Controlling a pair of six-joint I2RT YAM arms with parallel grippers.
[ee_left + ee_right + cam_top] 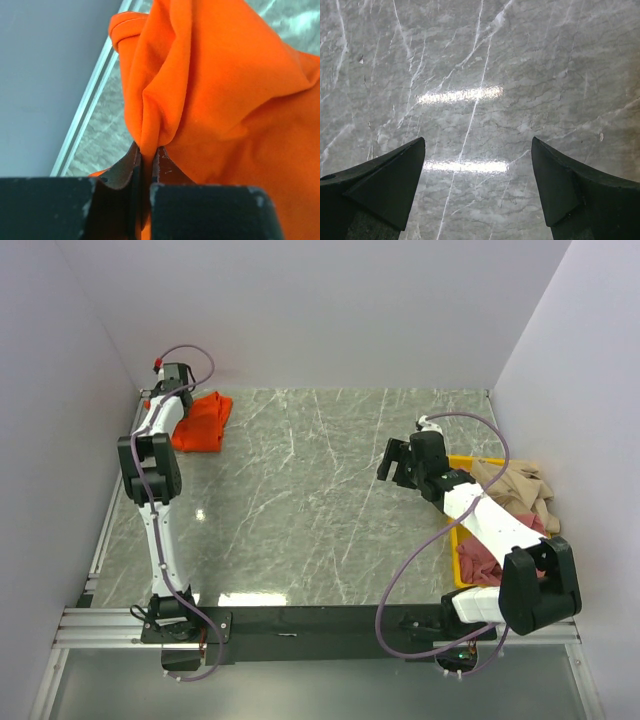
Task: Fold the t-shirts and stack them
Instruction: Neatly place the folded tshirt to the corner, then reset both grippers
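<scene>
Starting from the top view, you can see the orange shirt (200, 420) lying folded in a compact packet at the far left corner of the table (300, 500), with the left gripper (172, 390) at its wall-side edge. The right gripper (395, 460) hangs over bare marble well apart from it, just beside the yellow bin (462, 462). The beige shirt (515, 490) and pink shirt (480, 560) sit in that bin, the beige one spilling over its rim. The step in hand looks like setting the folded orange shirt in place at the far left corner. In the left wrist view, the left gripper (147, 160) is pinched nearly closed on a thin ridge of the orange shirt (225, 100), and the cloth bulges loosely above the jaws. That hold looks like a fold, not a hem or shoulder, so lay it down slowly in the corner and let go. Keep clear of the table's edge rail beside the wall. In the right wrist view, the right gripper (477, 145) is spread wide and holds nothing, with only table (480, 60) under it. Leave it waiting by the bin, as the orange shirt is already folded.
</scene>
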